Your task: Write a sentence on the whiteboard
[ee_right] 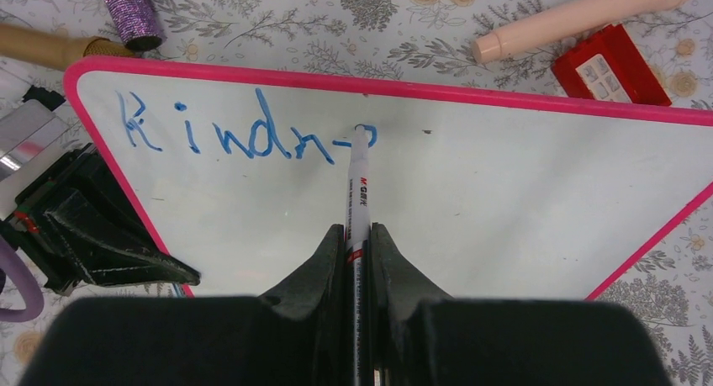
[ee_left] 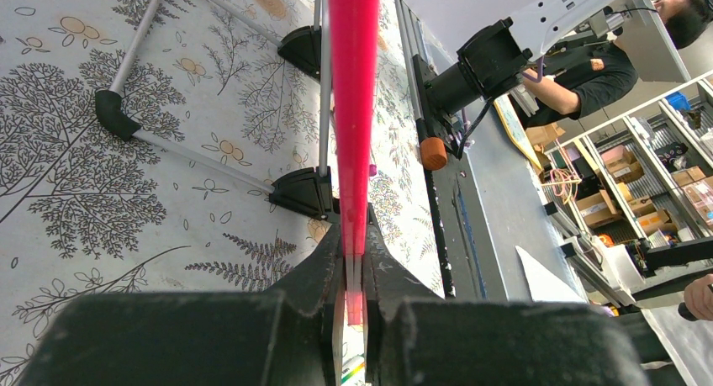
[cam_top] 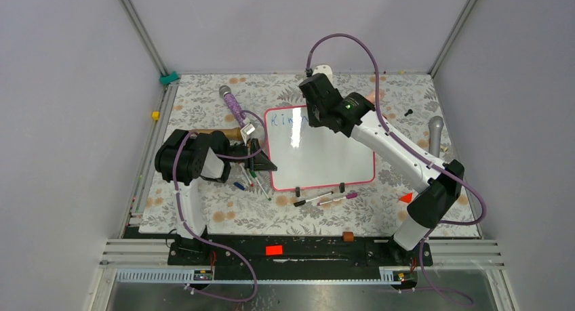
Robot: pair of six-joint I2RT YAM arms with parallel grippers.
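Note:
The whiteboard (cam_top: pixel 325 155) lies in the middle of the table, white with a pink-red rim and two black clip feet at its near edge. Blue letters "Kindn" run along its far edge (ee_right: pixel 223 134). My right gripper (ee_right: pixel 359 235) is shut on a white marker (ee_right: pixel 358 188), whose tip touches the board just right of the letters. In the top view the right gripper (cam_top: pixel 319 118) is over the board's far edge. My left gripper (ee_left: pixel 356 260) is shut on the board's rim (ee_left: pixel 353 108), seen edge-on; in the top view it (cam_top: pixel 266 163) clamps the left edge.
Several loose markers lie left of the board (cam_top: pixel 247 182) and by its near edge (cam_top: pixel 325 199). A purple glitter microphone (cam_top: pixel 234 108) and a wooden stick (ee_right: pixel 50 48) lie far left. A peach cylinder (ee_right: pixel 580 16) and red block (ee_right: pixel 610 62) lie beyond the board; a grey microphone (cam_top: pixel 434 131) lies right.

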